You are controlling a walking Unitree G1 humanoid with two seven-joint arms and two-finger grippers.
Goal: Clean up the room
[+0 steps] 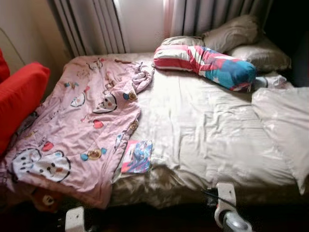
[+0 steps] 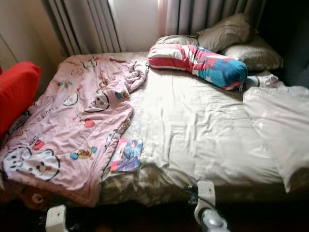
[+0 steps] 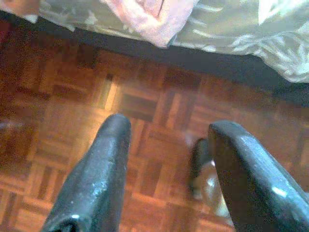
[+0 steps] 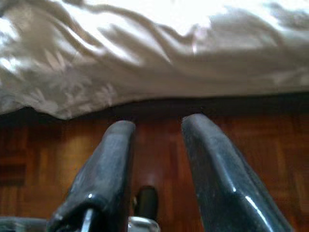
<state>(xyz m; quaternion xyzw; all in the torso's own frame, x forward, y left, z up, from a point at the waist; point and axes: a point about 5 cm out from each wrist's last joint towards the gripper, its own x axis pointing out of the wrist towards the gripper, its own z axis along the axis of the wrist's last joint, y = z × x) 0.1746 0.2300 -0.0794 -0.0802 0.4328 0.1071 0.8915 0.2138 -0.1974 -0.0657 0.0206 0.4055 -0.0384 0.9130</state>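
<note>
- Book (image 1: 137, 156) lies flat on the near edge of the bed (image 1: 207, 130), its left side touching the pink blanket (image 1: 82, 130); I judge it the likeliest thing to tidy first, and a careless push could slide it off onto the floor (image 3: 72, 145)
- Blanket is spread crooked over the left half, one corner hanging over the near edge; pulling it before the book is off may drag the book along
- Bolster (image 1: 205, 65) sits at the far end against the pillows (image 1: 246, 41); reaching for it from here would mean leaning right across the bed
- Red cushion (image 1: 19, 94) crowds the left side, so a left-arm swing may snag it
- Left gripper (image 3: 166, 159) hangs low over the parquet, fingers apart, holding nothing
- Right gripper (image 4: 157, 145) hangs near the bed's edge, fingers apart, empty; lifting straight up could catch the overhanging sheet (image 4: 145, 63)
</note>
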